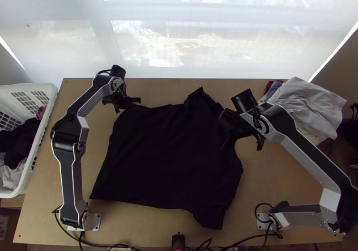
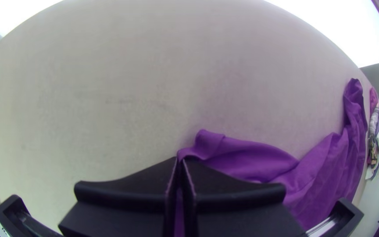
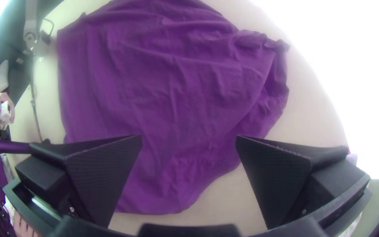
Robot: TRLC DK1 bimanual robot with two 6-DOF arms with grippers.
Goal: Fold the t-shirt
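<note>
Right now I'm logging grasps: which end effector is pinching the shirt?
The left end effector: its fingers are shut on the shirt, while the right end effector stands open.

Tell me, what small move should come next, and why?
Probably the right pincer should lower and close on the shirt: it stands open above the cloth, while the left pincer is shut on the shirt's far left part.
</note>
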